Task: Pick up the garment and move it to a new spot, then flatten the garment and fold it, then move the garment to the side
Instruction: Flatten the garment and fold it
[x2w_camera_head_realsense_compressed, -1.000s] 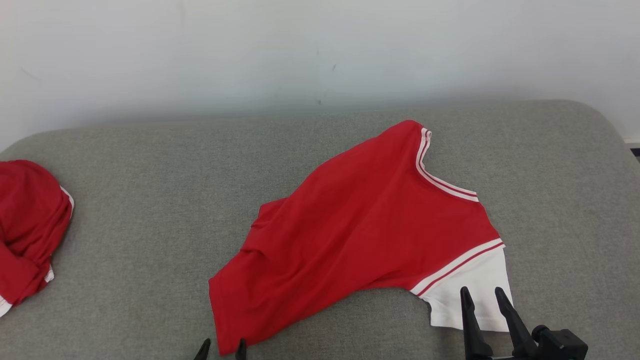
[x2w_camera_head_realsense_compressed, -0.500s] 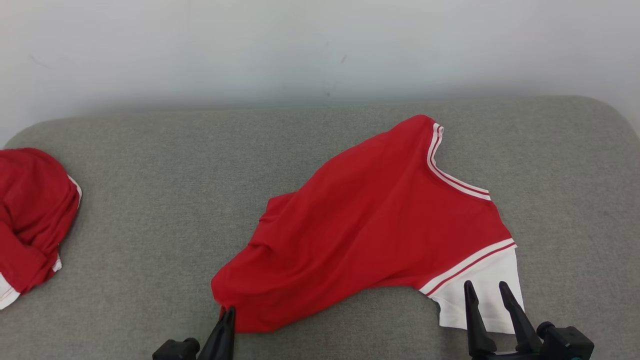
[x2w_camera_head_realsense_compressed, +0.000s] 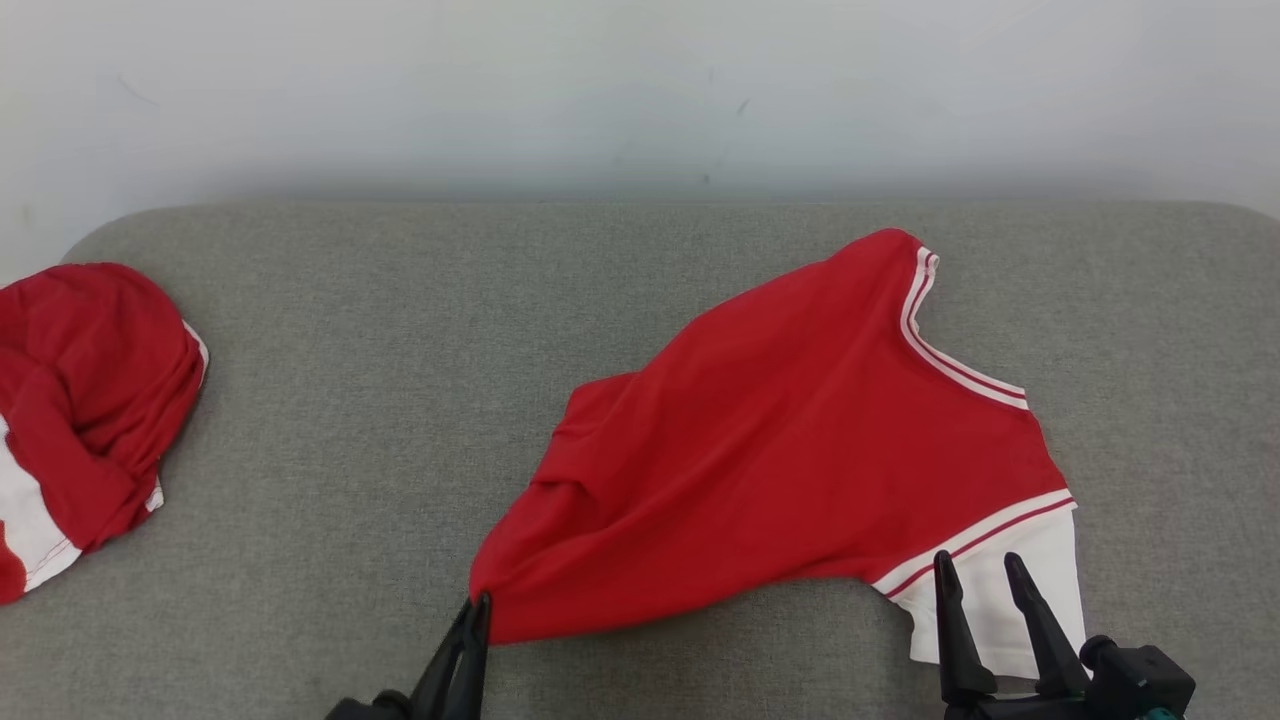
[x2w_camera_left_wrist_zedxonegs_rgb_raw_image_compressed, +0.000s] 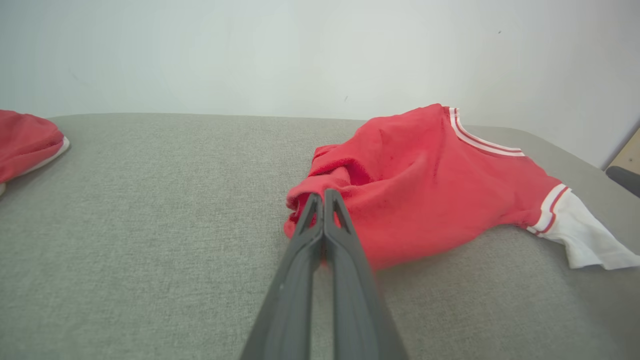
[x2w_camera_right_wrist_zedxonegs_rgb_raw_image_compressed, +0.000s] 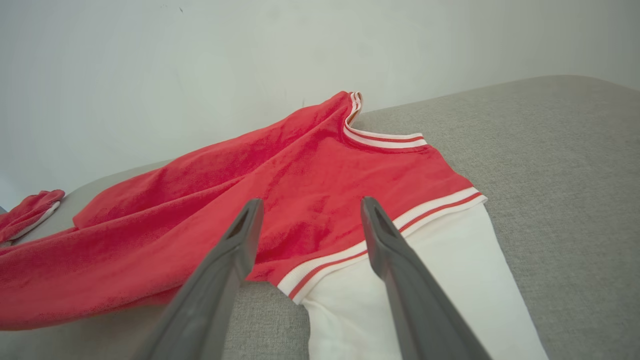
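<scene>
One red tee, the garment (x2w_camera_head_realsense_compressed: 800, 430), lies spread on the right half of the grey cushion (x2w_camera_head_realsense_compressed: 350, 330), almost reaching the back edge. Its striped collar (x2w_camera_head_realsense_compressed: 950, 350) points twd the back-right corner. The white sleeve (x2w_camera_head_realsense_compressed: 1010, 610) lies flat on the near-right side.

Lower-left corner of the tee is bunched to a point and pinched by the L gripper (x2w_camera_head_realsense_compressed: 478, 603). Fingers are pressed tight together on the red hem, and the wrist view has cloth gathered round the tips.

R gripper (x2w_camera_head_realsense_compressed: 975, 558) hangs over the white sleeve, fingers spread wide, nothing btwn them. Can't tell if the tips touch the cloth.

Over at the cushion's left edge a second red-and-white garment (x2w_camera_head_realsense_compressed: 90, 400) sits crumpled, well apart from the tee. Pale wall (x2w_camera_head_realsense_compressed: 600, 90) runs behind the back edge.
</scene>
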